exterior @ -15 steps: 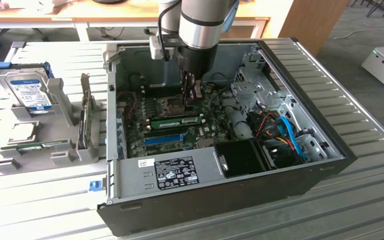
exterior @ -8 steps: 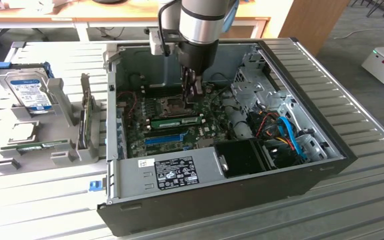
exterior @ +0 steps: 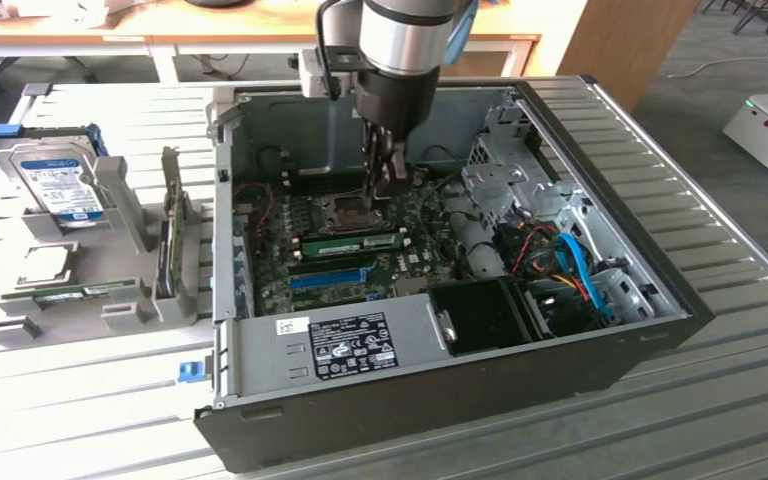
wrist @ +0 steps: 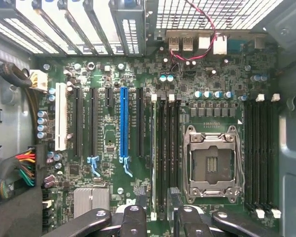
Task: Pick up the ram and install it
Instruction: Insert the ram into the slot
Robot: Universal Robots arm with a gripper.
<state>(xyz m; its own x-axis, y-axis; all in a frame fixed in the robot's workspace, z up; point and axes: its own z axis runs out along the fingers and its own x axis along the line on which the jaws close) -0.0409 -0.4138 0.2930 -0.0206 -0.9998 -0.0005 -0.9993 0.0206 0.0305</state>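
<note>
The arm's silver and black body is blocking much of the back of the open computer case (exterior: 424,405). In the exterior view the hand (exterior: 387,188) is reading as a dark narrow shape hanging just above the motherboard (exterior: 271,275), its tips hard to separate from the parts behind. In the wrist view its black fingers (wrist: 139,195) are standing spread apart, released and grasping nothing, with the long black memory slots (wrist: 166,148) running between them. Seen from straight above, any stick's edge in those slots is hard to tell from the slots themselves. The ram (exterior: 353,242), a flat green stick, is sitting in the motherboard inside the case, between the square metal processor socket (exterior: 344,213) and the bright blue slot strip (exterior: 327,279), near the hand and apart from its fingers. The case, a black metal box with grey inner walls, is also holding a grey box with a white label (exterior: 344,345), a black plastic shroud (exterior: 488,315) and a tangle of blue and orange cables (exterior: 574,265). On the ribbed metal counter (exterior: 718,380), toward the exterior view's left, a grey fixture (exterior: 128,305) is carrying a silver hard drive (exterior: 61,178) with a blue label and a thin green strip (exterior: 84,292) too small to identify.
</note>
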